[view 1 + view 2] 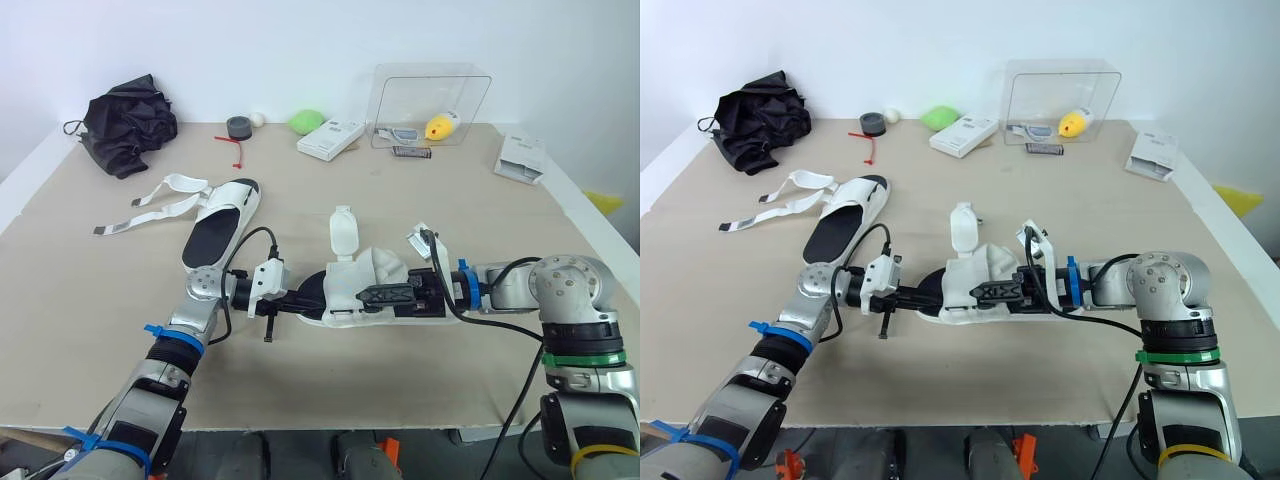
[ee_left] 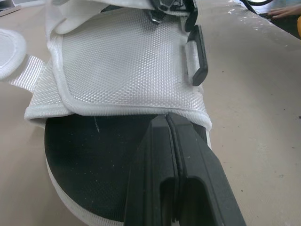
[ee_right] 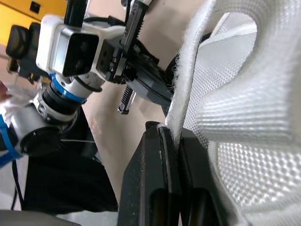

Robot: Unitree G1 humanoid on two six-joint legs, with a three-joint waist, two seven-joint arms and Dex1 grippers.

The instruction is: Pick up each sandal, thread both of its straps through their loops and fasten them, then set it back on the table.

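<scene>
**A:** Right gripper (image 3: 171, 129) first: fingers clamped tight, a fold of white fabric pinched between them. That's the upper of the sandal (image 1: 372, 268).

**B:** And the left gripper (image 2: 168, 120)?

**A:** Fingers pressed flat together, no gap at all. The tips sit right at the hem of the white flap (image 2: 117, 61), lying over the black insole (image 2: 84, 165). I can't tell whether any fabric is caught there.

**B:** So where's the sandal in the frame?

**A:** Centre of the head view, a little below the middle, down at the table (image 1: 500, 220). It lies crosswise between the two grippers, the left one at its bare insole end and the right one on the far side of the flap. One strap tab (image 1: 343, 230) stands up free.

**B:** The other one?

**A:** The second sandal (image 1: 222, 228) is left of centre, apart from both grippers, its loose straps (image 1: 160, 205) splayed toward the left edge.

**B:** Further out?

**A:** A black bundle of cloth (image 1: 128, 125) upper left and a clear box (image 1: 430, 95) upper right, both along the far edge.
</scene>
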